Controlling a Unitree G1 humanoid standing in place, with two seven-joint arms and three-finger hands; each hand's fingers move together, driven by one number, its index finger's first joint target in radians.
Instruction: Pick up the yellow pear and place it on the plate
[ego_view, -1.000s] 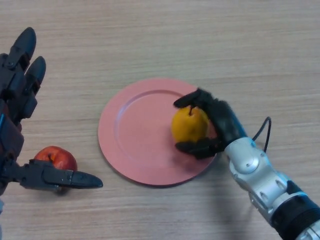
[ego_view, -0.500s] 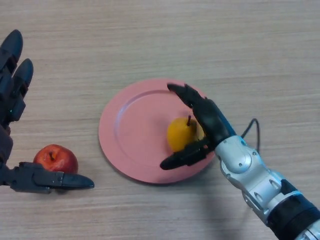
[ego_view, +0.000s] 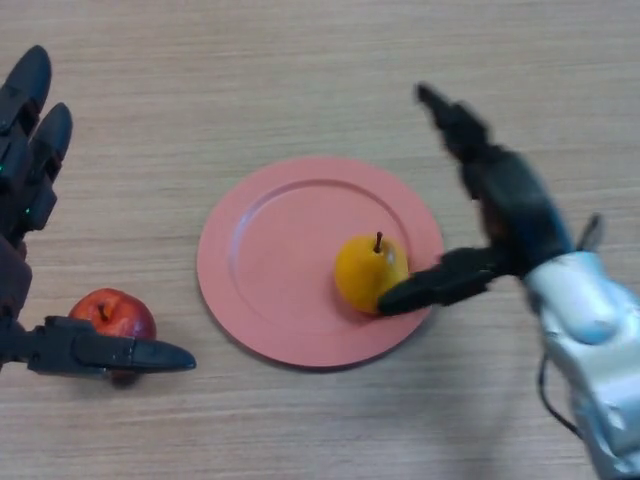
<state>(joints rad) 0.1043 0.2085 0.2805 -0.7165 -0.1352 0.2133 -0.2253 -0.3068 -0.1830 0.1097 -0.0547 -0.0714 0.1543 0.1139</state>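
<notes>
One yellow pear (ego_view: 369, 272) stood upright, stem up, on the right part of the pink plate (ego_view: 270, 260). To the plate's right the right hand (ego_view: 500, 215) was spread open, fingers straight, its thumb tip at the pear's side. Left of the plate, the left hand (ego_view: 30, 200) was open too, thumb beside a red apple (ego_view: 110, 315) on the wooden table (ego_view: 300, 70).

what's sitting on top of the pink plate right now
Only the yellow pear stands on the plate, stem up, toward its right side. The open right hand has its thumb beside the pear. The plate area under the pear and thumb is hidden.
</notes>
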